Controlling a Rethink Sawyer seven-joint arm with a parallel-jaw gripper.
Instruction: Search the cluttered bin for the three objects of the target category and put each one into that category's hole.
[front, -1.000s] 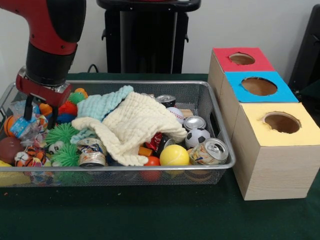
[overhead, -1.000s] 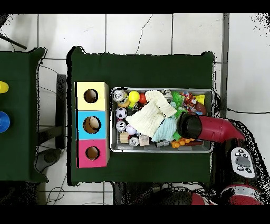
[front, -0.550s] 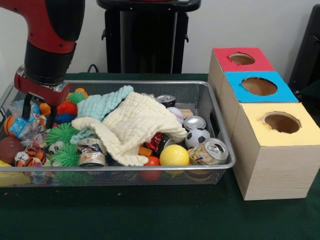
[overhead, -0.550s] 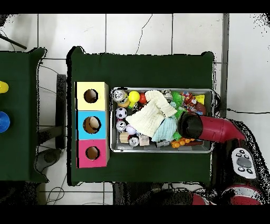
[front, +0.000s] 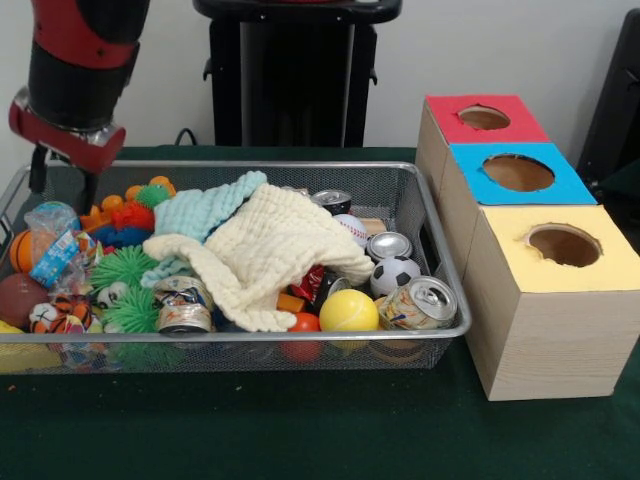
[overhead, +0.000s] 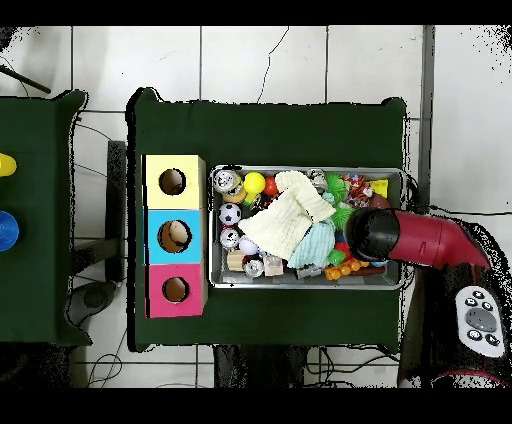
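My gripper (front: 62, 197) hangs above the far left corner of the wire bin (front: 440, 262), open and empty, its fingers (front: 88, 192) clear of the contents. Below it lie a blue snack packet (front: 55, 255), an orange ball (front: 22, 250) and spiky toys (front: 122, 266). A cream cloth (front: 270, 250) and a pale blue cloth (front: 205, 208) cover the bin's middle. Cans (front: 420, 303), a yellow ball (front: 348, 311), a soccer ball (front: 394, 274) and a baseball (front: 351, 229) lie at the right. From overhead the arm (overhead: 405, 238) hides the gripper over the bin (overhead: 300, 285).
Three wooden boxes stand right of the bin, with holes in a red top (front: 484, 117), a blue top (front: 517, 172) and a yellow top (front: 563, 244). In the overhead view the blue box's hole (overhead: 174, 236) shows something inside. A black pedestal (front: 295, 80) rises behind the bin.
The gripper has risen out of the bin's left end and shifted a little left and back. The blue packet it was next to stays in the bin.
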